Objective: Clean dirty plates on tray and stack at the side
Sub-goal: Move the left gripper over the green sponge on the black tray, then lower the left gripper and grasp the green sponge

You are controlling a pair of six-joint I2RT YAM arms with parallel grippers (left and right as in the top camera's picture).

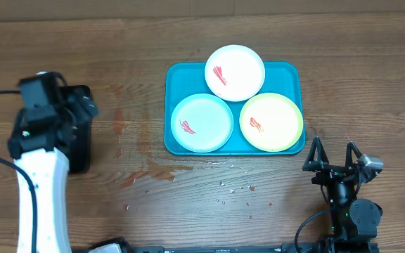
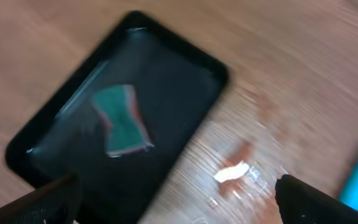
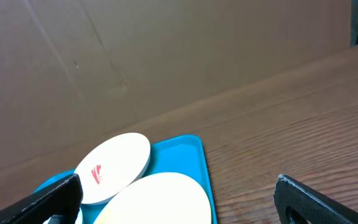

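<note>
The turquoise tray [image 1: 287,70] lies at the table's middle right and holds three plates, each with a red smear: white [image 1: 235,72] at the back, pale mint-blue [image 1: 202,123] front left, yellow-green [image 1: 271,122] front right. My right gripper [image 1: 335,156] is open and empty, just in front of the tray's right corner; its wrist view shows the white plate [image 3: 112,167], the yellow-green plate [image 3: 160,199] and the tray [image 3: 188,152]. My left gripper [image 2: 176,202] is open and empty above a black tray [image 2: 179,81] holding a green sponge [image 2: 122,118].
The black tray [image 1: 83,144] sits at the left, mostly under my left arm. Reddish smears and wet drops [image 1: 150,172] mark the wood between it and the turquoise tray; they also show in the left wrist view [image 2: 235,171].
</note>
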